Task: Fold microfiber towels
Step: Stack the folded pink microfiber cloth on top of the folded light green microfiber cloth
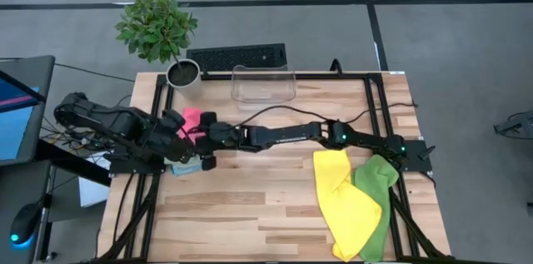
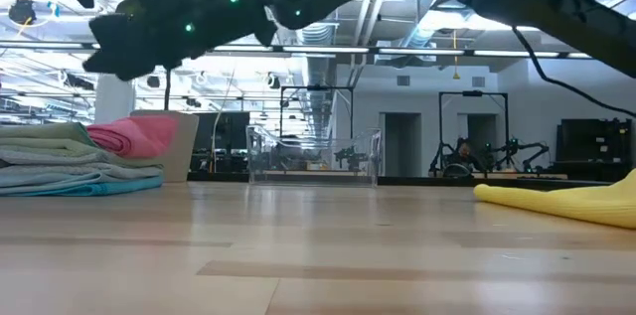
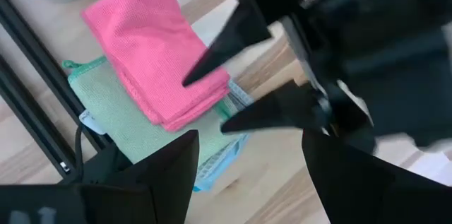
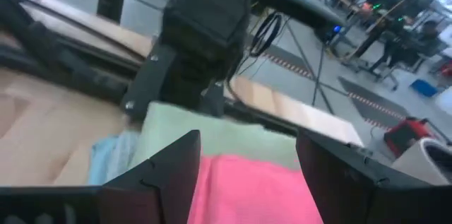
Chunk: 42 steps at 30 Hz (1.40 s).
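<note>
A stack of folded microfiber towels lies at the table's left edge. A pink towel point(image 3: 152, 47) is on top, a pale green one point(image 3: 113, 107) is under it, and a light blue one point(image 3: 215, 171) is at the bottom. My left gripper point(image 3: 247, 174) hangs open above the stack, pointing steeply down. My right gripper point(image 1: 200, 139) reaches across from the right, open, just over the pink towel point(image 4: 247, 189). In the low view both grippers are clear above the stack point(image 2: 79, 166). A yellow towel point(image 1: 346, 201) and a green towel point(image 1: 379, 189) lie crumpled at the near right, the yellow one partly over the green one.
A clear plastic bin point(image 1: 263, 85) stands at the far edge, with a potted plant point(image 1: 158, 27) to its left and a keyboard point(image 1: 237, 56) behind it. Bare wood point(image 1: 258, 206) lies across the middle and near part of the table. Black frame rails point(image 1: 150, 206) run along both sides.
</note>
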Motion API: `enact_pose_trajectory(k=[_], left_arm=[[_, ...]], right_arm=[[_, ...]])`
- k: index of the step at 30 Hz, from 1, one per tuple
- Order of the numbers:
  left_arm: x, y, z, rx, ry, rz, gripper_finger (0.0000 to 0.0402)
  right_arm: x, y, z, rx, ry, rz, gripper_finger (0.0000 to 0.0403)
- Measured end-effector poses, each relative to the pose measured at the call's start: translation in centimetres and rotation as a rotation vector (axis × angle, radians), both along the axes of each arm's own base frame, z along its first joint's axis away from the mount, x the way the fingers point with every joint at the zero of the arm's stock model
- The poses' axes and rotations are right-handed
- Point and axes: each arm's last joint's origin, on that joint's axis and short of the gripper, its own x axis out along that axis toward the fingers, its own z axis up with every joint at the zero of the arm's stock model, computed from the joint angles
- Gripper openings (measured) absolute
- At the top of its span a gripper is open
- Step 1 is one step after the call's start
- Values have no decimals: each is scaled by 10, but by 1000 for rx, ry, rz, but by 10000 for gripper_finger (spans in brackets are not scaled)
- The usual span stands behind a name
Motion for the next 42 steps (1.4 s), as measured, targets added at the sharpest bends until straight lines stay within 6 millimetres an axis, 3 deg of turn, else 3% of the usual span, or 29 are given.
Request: enact_pose_trajectory(k=[6,10,16,21,24,27,30,32,34,37,42], left_arm=[[-2,-4,0,20,-9,-16,245],[-1,-4,0,23,-14,-14,245],[-1,-3,1,36,-22,-7,245],[-1,-2,1,69,-45,27,245],[-1,-2,0,89,-41,32,245],[0,-2,-4,98,-30,44,245],[-1,-5,-8,98,-25,39,245],[1,-7,-11,106,-27,41,245],[1,-9,-14,107,-23,37,245],[0,-12,-18,107,-23,36,245],[0,-14,-22,107,-19,40,245]], right_arm=[[6,-6,-27,48,-27,12,260],[9,-6,-31,70,-67,9,260],[11,-16,-56,106,-35,-9,260],[9,-9,-65,140,47,-37,260],[5,1,-54,129,90,-36,260],[-1,11,-28,149,112,-39,260],[-6,20,10,163,32,-15,260],[-5,28,24,164,-51,8,260],[0,35,9,172,-93,20,260],[5,39,-31,199,-48,-2,259],[9,35,-52,252,-45,-35,221]])
